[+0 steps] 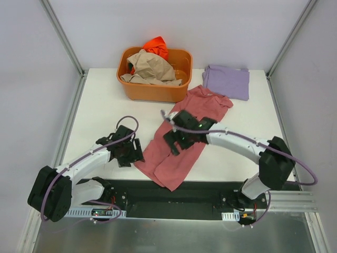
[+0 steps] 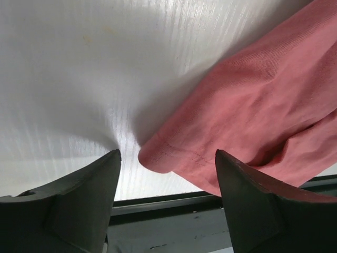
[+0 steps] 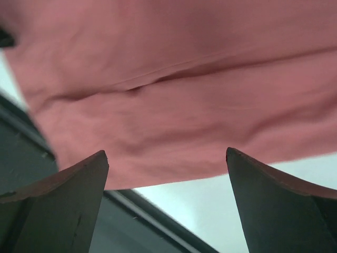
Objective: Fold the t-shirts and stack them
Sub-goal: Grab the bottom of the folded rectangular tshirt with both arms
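L fingers point(image 2: 79, 205) spread, rose-red t-shirt point(image 2: 247, 121) corner between them

White arms point(image 1: 234, 141); black joints point(image 1: 274, 162); purple cables point(image 1: 304, 167)

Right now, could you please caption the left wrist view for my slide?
Open left pincer poised at the hemmed corner of the soft rose-red cloth t-shirt on the white table.

A white table point(image 1: 100, 105) sits between plain pale walls point(image 1: 174, 26), with metal posts point(image 1: 62, 37) rising at its back corners (one on each side). Along its near edge runs a black strip point(image 1: 200, 195), then dull grey sheet metal point(image 1: 174, 237). The light is soft and even.
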`<action>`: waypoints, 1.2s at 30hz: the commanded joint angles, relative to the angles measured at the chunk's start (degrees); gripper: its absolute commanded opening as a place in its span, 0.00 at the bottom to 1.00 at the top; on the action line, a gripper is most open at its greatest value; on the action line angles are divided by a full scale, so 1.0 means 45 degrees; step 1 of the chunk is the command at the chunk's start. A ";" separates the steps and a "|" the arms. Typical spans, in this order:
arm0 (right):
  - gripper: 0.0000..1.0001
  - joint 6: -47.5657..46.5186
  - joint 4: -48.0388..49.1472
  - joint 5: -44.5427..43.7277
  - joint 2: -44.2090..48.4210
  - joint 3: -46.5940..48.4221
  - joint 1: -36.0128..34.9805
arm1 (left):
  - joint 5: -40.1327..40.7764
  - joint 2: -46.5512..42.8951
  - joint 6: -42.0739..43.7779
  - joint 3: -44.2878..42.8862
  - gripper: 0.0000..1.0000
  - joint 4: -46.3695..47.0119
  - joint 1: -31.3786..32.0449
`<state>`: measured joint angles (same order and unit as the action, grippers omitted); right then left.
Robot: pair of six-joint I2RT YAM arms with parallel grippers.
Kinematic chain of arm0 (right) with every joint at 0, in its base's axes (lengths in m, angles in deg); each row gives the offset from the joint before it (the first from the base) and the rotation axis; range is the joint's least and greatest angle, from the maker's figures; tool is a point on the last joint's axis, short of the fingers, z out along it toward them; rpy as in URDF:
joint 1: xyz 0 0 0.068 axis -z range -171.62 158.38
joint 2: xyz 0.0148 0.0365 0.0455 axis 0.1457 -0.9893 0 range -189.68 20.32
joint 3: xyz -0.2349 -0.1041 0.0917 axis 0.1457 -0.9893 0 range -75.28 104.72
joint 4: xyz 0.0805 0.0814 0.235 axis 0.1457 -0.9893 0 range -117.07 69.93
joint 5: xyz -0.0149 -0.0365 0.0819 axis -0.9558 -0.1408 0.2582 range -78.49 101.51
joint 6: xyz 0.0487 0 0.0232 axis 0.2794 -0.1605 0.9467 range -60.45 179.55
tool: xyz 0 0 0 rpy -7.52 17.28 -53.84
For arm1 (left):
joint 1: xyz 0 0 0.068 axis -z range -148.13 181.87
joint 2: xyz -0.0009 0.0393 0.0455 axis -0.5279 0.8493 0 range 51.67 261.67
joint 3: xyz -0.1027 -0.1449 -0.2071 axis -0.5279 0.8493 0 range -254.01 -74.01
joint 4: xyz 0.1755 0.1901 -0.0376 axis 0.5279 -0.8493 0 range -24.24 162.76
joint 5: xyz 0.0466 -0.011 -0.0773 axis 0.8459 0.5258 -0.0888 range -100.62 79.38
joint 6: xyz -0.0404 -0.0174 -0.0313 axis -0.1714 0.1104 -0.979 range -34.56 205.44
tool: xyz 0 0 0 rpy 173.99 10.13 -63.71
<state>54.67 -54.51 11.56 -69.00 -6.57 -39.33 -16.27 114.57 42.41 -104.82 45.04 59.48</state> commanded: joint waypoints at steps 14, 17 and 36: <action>0.81 0.0344 0.2380 -0.0482 -0.3118 0.0629 -0.6235 | -0.0873 0.1004 -0.0771 0.0850 0.35 0.1883 -0.0336; 0.77 0.0324 0.1912 -0.0656 -0.3646 0.0922 -0.6488 | -0.0951 0.0966 -0.0790 0.0889 0.29 0.1884 -0.0336; 0.41 0.1593 0.0328 -0.4504 -0.4664 0.1392 -0.6919 | -0.1205 -0.0128 -0.0849 0.1065 0.19 0.1884 -0.0395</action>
<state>60.57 -49.81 -2.43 -89.48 -1.50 -71.08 -20.88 115.88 38.48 -100.38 54.24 58.04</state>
